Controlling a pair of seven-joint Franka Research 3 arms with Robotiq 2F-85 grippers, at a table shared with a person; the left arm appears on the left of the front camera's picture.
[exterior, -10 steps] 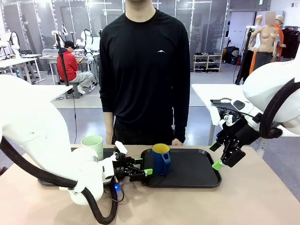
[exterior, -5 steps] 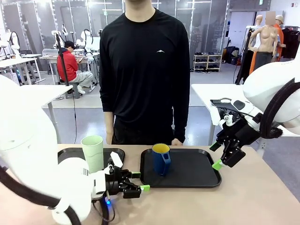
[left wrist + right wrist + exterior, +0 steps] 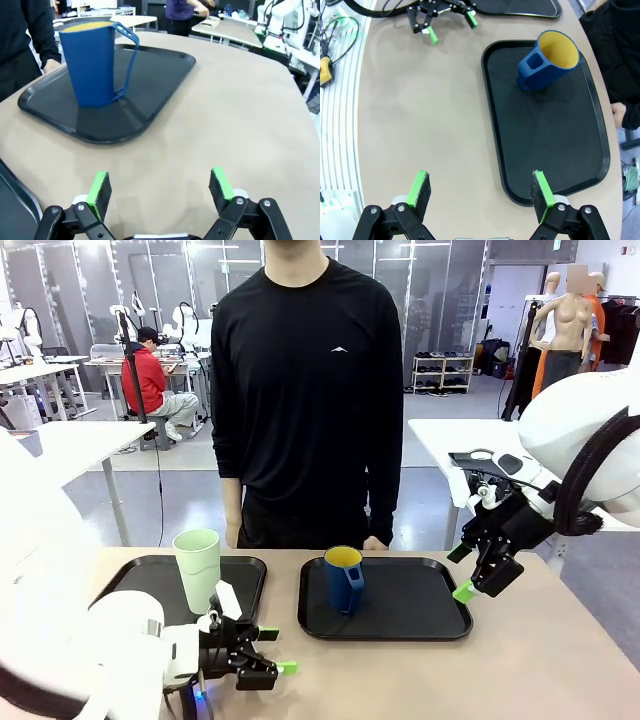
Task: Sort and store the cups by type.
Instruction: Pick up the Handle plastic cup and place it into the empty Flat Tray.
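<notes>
Each cup is sitting on its own black tray, sorted by type: mint tumbler (image 3: pixel 198 569) left of centre, blue mug (image 3: pixel 344 578) mid-frame. Left gripper (image 3: pixel 262 652), jaws spread and empty, is backing toward lower left, farther from the mug than before. Right gripper (image 3: pixel 460 573) is hovering open, empty, unchanged

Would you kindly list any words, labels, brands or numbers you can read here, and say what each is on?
No readable text.
Person's black shirt: a small white chest mark, a shape with no letters.
Blue mug, green tumbler, both trays: plain, no print.
Background items: too small and blurred to read.
</notes>
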